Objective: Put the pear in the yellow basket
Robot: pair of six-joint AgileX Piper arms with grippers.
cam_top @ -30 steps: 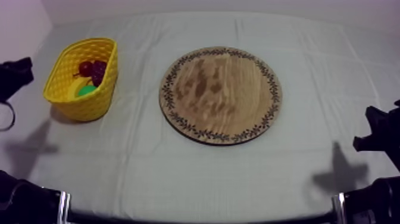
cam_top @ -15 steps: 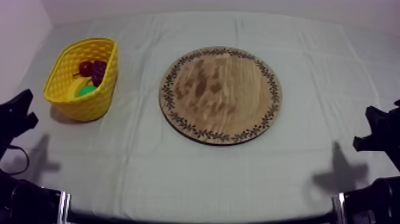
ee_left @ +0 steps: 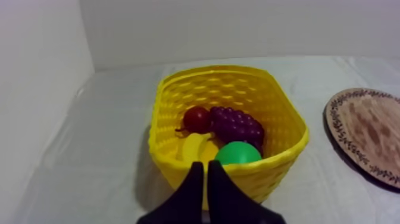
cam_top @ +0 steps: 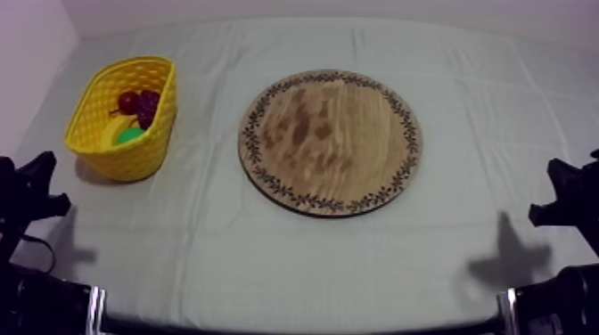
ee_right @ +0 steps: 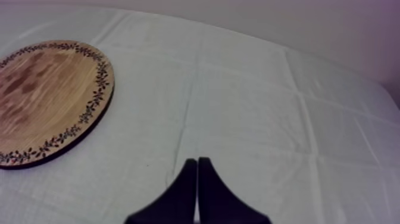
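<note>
From above, I see the wooden board [cam_top: 330,142] mid-table and the yellow basket [cam_top: 134,159] well apart, on my left. My left gripper [ee_left: 205,173] is just short of the basket and my right gripper [ee_right: 196,164] is over cloth near the board, both clenched on nothing. The left wrist view sorts the basket's contents: grapes [ee_left: 235,125], the pear [ee_left: 237,154] against the near wall, a banana [ee_left: 195,146] and a small red fruit [ee_left: 196,118].

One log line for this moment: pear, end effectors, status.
pear: in yellow basket, off wooden board | left end effector: shut, near basket | right end effector: shut | task: looks done
</note>
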